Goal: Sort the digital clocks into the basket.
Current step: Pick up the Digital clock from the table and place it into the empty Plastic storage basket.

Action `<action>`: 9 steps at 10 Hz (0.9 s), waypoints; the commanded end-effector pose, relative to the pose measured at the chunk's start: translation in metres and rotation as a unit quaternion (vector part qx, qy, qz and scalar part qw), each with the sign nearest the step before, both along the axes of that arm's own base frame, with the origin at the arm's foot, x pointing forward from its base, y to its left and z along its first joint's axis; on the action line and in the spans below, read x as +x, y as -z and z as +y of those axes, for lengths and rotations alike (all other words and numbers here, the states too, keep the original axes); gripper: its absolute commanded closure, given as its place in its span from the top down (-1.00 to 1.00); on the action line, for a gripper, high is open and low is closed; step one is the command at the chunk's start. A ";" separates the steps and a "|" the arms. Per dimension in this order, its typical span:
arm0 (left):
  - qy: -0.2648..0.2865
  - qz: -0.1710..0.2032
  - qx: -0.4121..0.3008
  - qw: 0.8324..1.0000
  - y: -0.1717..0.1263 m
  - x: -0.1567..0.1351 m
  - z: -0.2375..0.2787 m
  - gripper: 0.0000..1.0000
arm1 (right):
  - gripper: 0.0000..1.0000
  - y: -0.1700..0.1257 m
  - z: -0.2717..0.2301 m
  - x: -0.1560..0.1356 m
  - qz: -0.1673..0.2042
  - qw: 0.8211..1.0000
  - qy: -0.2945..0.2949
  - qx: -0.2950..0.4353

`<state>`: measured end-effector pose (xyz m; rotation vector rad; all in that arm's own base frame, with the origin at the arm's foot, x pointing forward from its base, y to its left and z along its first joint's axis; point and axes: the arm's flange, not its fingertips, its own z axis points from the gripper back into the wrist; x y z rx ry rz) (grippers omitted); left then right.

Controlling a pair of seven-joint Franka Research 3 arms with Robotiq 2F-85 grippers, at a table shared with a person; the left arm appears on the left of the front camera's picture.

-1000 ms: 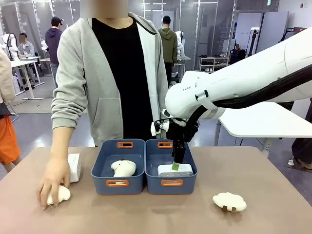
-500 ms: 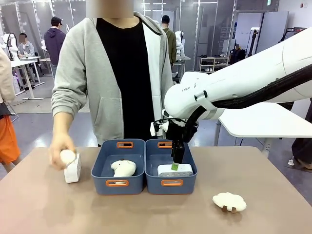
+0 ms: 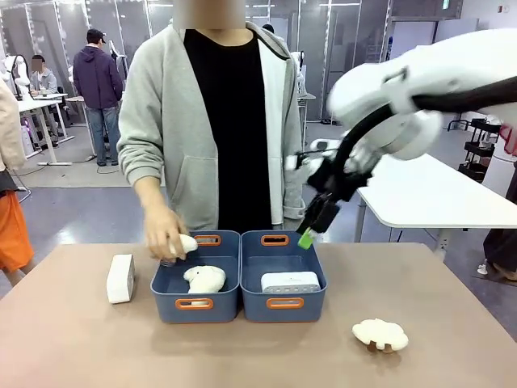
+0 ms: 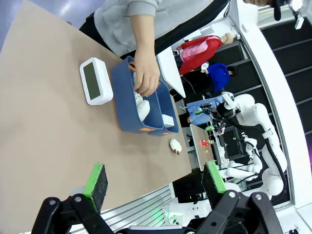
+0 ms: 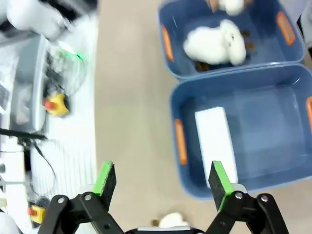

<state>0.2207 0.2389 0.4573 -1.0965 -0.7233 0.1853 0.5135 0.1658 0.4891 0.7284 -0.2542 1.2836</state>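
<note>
Right gripper [image 5: 162, 171] hangs above the right slate-blue plastic basket [image 3: 255, 309], claw wide and empty. One white rectangular digital clock [image 3: 291, 282] lies flat inside it. The second white clock [image 3: 121, 278] stands on the brown table [image 3: 65, 347], just left of the other bin [image 3: 166, 304], its long axis apparently parallel to the bins' long sides. Left gripper [image 4: 155, 169], wide and empty, is judged nearer.

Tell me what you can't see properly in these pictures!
- Plush piece, front view: the person's hand covers most of it.
- Right arm, front view: smeared by motion blur.
- Digital clock on the table, left wrist view: screen too small to read.
- Second clock inside the basket, right wrist view: one end sits behind a green pad.
</note>
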 end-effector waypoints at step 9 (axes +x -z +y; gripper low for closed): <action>0.004 -0.015 -0.004 1.000 -0.001 0.001 0.002 1.00 | 0.94 0.104 -0.291 -0.122 0.152 0.861 0.377 0.304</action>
